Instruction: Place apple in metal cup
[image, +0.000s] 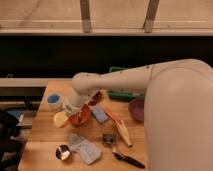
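The gripper hangs low over the left part of the table, at the end of the arm that reaches in from 3 o'clock. It sits between the blue cup at its 11 o'clock and the orange bowl at its 4 o'clock. Whether its fingers are apart or together, I cannot tell. The apple is just at 7 o'clock of the gripper, close beside the bowl, and whether it is lifted yet, I cannot tell either. The metal cup stands at 6 o'clock from the apple, near the front edge, with a grey cloth just at its 3 o'clock.

I judge the step in hand to be the moving of the apple to the metal cup. To do it well, the gripper should have a firm hold on the fruit, because a round fruit rolls away easily. It should keep free of the bowl rim at 3 o'clock. After the lift, the way goes to 6 o'clock; the cup looks small and light, so the apple should be lowered right onto its mouth before release, or the cup may tip
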